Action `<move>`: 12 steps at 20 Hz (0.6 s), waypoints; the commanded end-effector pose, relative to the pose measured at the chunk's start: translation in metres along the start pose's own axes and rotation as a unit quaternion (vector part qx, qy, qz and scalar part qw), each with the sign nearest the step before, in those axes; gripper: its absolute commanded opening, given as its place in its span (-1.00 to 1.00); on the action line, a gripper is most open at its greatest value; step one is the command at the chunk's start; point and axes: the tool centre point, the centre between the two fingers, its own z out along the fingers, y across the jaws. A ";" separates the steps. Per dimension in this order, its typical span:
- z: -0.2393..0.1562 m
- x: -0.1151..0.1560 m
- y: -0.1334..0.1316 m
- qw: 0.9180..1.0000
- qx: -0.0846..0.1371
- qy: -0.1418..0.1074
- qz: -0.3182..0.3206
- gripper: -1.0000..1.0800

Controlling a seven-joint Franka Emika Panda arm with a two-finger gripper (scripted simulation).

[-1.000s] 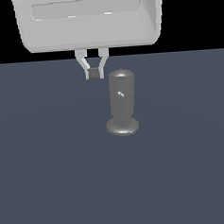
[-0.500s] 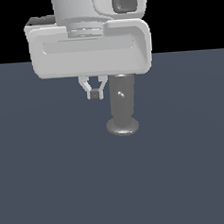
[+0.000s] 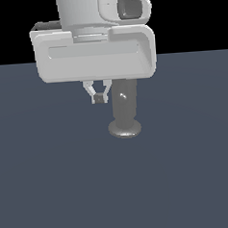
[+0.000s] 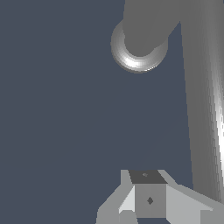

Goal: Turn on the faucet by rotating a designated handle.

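From the exterior view, the arm's big pale hand housing fills the upper middle, and the gripper point(image 3: 100, 98) hangs just below it, small, its two fingers drawn in so the tips meet around a dark little block; it looks closed on nothing. Just beside the gripper, toward the exterior view's right, stands the faucet point(image 3: 124, 113): a glossy grey upright cylinder whose top is hidden behind the housing, with a wider flared round foot resting on the dark blue-grey bench point(image 3: 53, 187). The two are near each other but apart. The handle is not something I can make out from here.

In the wrist view, the gripper point(image 4: 148, 199) shows as pale angular fingers closed together at a dark square pad. The faucet point(image 4: 140, 41) appears foreshortened, its body running down to the bright-rimmed round foot on the bench point(image 4: 57, 109). A long grey metal bar, the handle point(image 4: 203, 100), passes close beside the gripper with a bright streak along one edge; whether they touch, I cannot tell.
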 end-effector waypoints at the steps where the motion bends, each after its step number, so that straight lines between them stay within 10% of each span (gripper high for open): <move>1: 0.000 0.002 0.011 1.000 0.000 0.000 0.001 -1.00; 12: 0.000 0.011 0.068 1.000 0.000 0.000 0.001 -1.00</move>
